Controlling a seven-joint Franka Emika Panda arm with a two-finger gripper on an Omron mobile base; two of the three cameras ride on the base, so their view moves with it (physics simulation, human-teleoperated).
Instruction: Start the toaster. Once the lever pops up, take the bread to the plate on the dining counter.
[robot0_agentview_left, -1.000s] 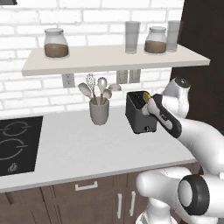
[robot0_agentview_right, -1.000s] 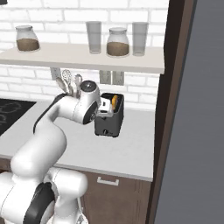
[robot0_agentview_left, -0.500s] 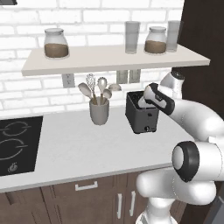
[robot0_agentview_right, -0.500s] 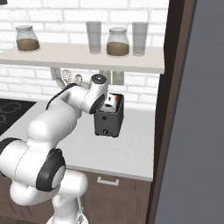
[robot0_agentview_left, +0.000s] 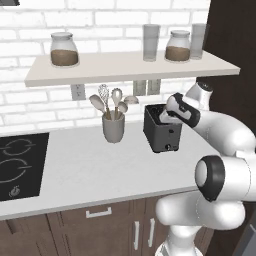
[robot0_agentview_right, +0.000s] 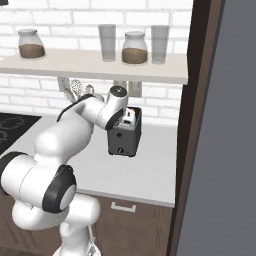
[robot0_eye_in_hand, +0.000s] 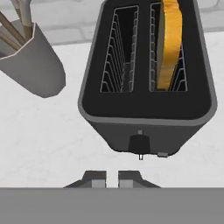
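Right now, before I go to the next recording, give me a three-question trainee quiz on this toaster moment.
1. True or false: the bread stands in a slot of the toaster.
2. The gripper has its fingertips: A) wide apart, B) nearly together?
3. What stands on the worktop beside the toaster?

Key: 1 true. 2 B. 3 The grey utensil cup with spoons and a whisk.
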